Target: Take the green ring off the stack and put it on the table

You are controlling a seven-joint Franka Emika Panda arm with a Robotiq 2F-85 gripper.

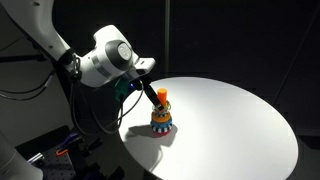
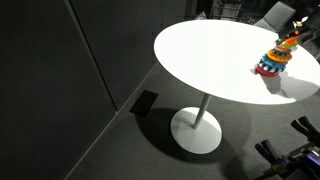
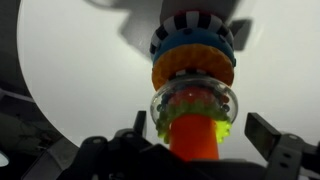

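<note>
Straddling the orange peg [image 3: 195, 142], the tool [image 1: 150, 94] is released, jaws wide; the green ring [image 3: 225, 130] sits just beyond its fingertips, high on the stack [image 1: 162, 120]. Pinching the peg instead, or lifting off-axis, could topple everything across the surface [image 1: 235, 120].

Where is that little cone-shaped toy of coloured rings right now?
The cone-shaped ring toy stands near the edge of the round white table in both exterior views, just beneath the robot's claw, whose fingers flank its orange peg.
</note>
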